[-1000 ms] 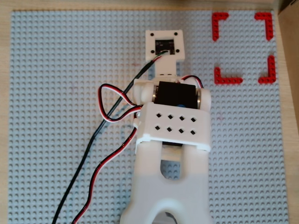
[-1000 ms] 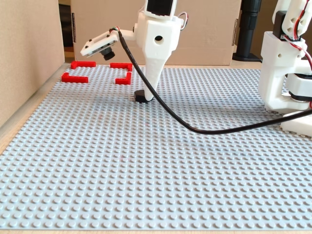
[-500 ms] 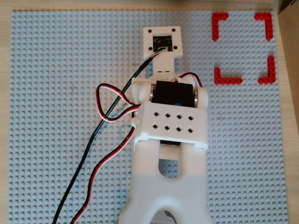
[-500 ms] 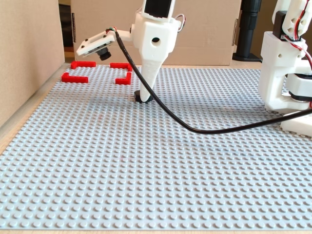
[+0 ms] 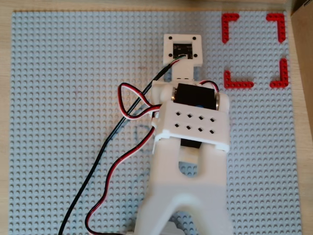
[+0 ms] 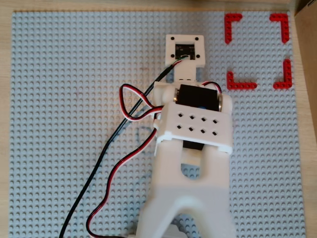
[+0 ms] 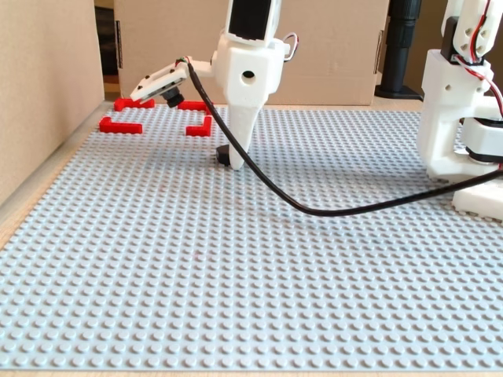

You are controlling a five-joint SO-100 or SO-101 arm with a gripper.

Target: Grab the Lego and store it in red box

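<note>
Four flat red L-shaped corner pieces mark out the red box [image 5: 254, 50] as a square outline with gaps between the corners, at the far right corner of a large grey studded baseplate [image 5: 58, 122] in both overhead views. That baseplate covers almost the whole wooden table.

One white arm [image 5: 188, 161] reaches in from the near edge of an overhead view and hides the middle of the plate. A small square camera module [image 5: 183, 49] sits at its far tip, left of the red box and well apart from it. Black and red-and-white cables [image 5: 115, 147] loop off to the arm's left.

From the low fixed view at the side, the gripper [image 7: 233, 153] points straight down, its fixed white finger [image 7: 240, 133] tapering to the plate. Tucked against that fingertip at plate level is a small dark piece, the Lego [image 7: 222, 154]; only a sliver of it shows. The other finger cannot be made out, so I cannot tell whether the jaws are closed on the piece or merely beside it.

Seen from this side, the red box [image 7: 157, 116] lies beyond the gripper and to its left, close to a cardboard wall [image 7: 330, 47]. The Lego is outside the red outline, near it but not touching any corner piece
</note>
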